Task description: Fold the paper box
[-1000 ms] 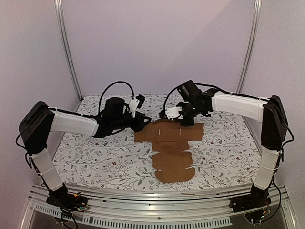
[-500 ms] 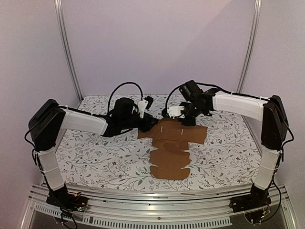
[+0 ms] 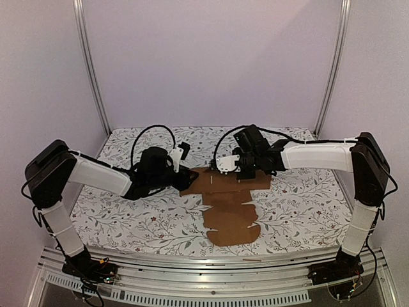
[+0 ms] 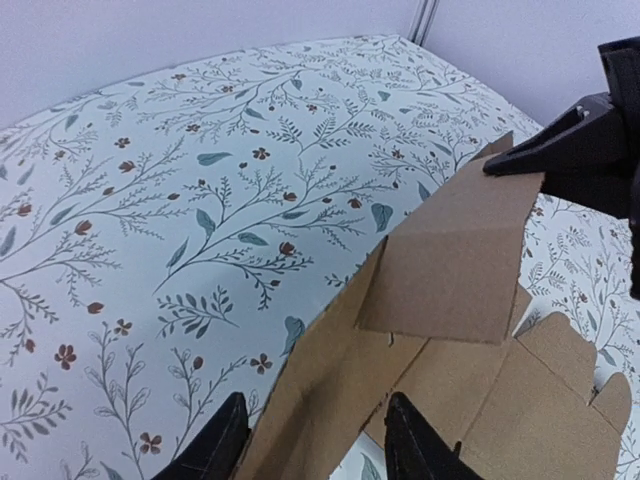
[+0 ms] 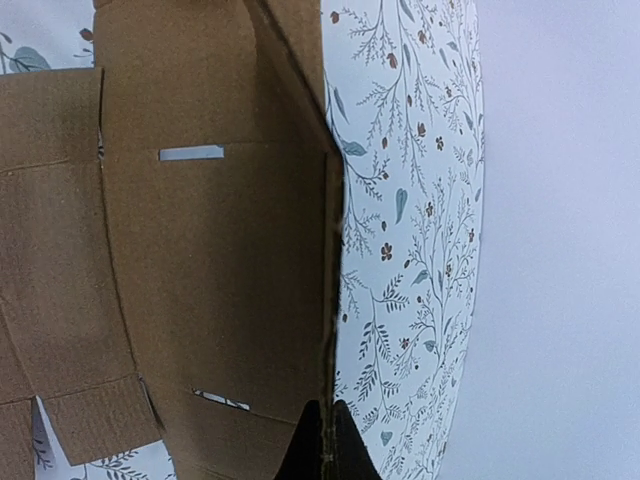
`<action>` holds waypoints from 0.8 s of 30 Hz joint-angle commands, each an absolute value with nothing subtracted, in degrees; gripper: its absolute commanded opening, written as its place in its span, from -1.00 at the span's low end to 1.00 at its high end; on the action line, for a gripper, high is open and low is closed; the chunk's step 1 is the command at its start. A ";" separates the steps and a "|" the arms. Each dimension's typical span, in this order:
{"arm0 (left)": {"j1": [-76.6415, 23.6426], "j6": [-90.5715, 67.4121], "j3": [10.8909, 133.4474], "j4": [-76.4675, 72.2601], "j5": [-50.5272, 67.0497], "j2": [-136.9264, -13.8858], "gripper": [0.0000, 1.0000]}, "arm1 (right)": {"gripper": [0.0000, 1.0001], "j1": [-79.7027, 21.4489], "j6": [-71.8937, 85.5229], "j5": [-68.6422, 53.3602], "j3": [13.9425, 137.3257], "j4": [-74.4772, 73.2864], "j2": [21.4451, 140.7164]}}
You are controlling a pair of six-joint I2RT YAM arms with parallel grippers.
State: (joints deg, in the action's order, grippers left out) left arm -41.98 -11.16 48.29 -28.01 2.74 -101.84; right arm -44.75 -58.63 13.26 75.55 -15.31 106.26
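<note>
Right claw (image 5: 324, 425) pinched shut on the paper box (image 3: 233, 214) flap edge, sheet spreading left of it. Left claw (image 4: 315, 420) apart, straddling a strip of the box, desk (image 4: 150, 200) beyond it.

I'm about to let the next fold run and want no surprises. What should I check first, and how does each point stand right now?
1. Right claw shut on the edge of the paper box: ok.
2. Left claw open, with a cardboard panel between its fingers: ok.
3. Left fingers touching that panel: cannot tell.
4. One flap lifted off the table: ok.
5. Near half of the sheet lying flat: ok.
6. Box closed into shape: not ok, mostly a flat sheet.
</note>
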 commanded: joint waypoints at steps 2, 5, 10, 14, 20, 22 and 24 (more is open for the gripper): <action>-42.95 -25.06 39.03 -34.47 -4.27 -92.86 -0.05 | -1.00 -44.65 -58.42 16.93 74.95 -8.93 104.62; -44.25 -36.74 35.51 -36.14 -5.83 -91.62 -0.01 | -1.00 -44.65 -57.56 18.19 75.84 -8.62 105.92; -46.83 -43.34 34.88 -41.17 -6.60 -94.72 -0.01 | -1.00 -44.65 -54.91 19.73 78.48 -8.91 107.76; -48.34 -47.25 35.15 -45.96 -7.18 -99.18 0.00 | -1.00 -44.69 -53.31 20.40 79.94 -9.95 108.68; -52.90 -55.47 24.84 -53.68 -26.11 -97.01 0.02 | -1.00 -44.57 -52.43 21.86 80.51 -11.64 109.54; -53.79 -53.83 24.07 -53.31 -25.70 -95.49 0.02 | -1.00 -44.59 -52.17 21.88 80.74 -12.46 109.58; -54.68 -52.52 24.62 -51.95 -24.10 -95.05 0.03 | -1.00 -44.59 -52.04 22.05 81.19 -12.94 109.81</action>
State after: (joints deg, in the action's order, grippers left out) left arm -52.62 -52.10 24.34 -49.04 -19.94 -97.60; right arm -44.71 -53.78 20.88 79.24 -10.94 108.22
